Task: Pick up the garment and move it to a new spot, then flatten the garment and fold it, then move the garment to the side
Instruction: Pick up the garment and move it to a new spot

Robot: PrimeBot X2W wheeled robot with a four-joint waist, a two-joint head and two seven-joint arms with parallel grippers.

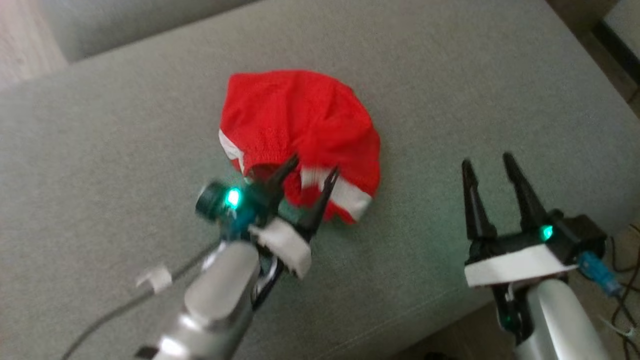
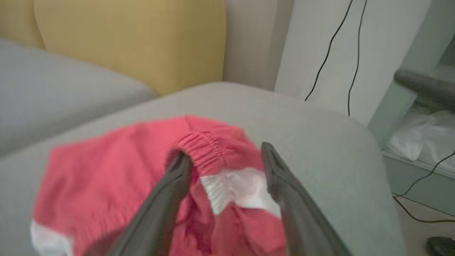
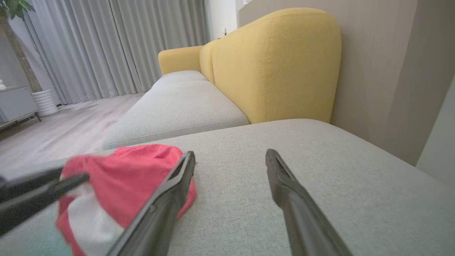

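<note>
A crumpled red mesh garment with white bands and a gathered elastic waistband [image 1: 300, 130] lies on a broad grey woven-fabric sofa cushion [image 1: 100, 150], just above the middle of the head view, with bare cushion all round it. The left gripper [image 1: 315, 166] comes up from the lower left of that frame to the garment's near edge, its two dark fingers spread wide apart and nothing pinched between them. In the left wrist view the garment [image 2: 106, 177] fills the lower left and centre. There the left gripper [image 2: 224, 151] stands open, its left-hand finger tip at the red waistband and the other finger beside a white band. The blur hides whether either tip presses the cloth. The right gripper [image 1: 487, 160] sits at the lower right of the head view, well apart from the garment, fingers parted and holding nothing. In the right wrist view the right gripper [image 3: 230, 153] frames bare grey cushion [image 3: 320, 160], the garment [image 3: 142, 167] shows at the lower left behind the left-hand finger, and a yellow upholstered backrest [image 3: 277, 64] rises at the upper centre, with pale pleated curtains [image 3: 106, 46] at the upper left.
</note>
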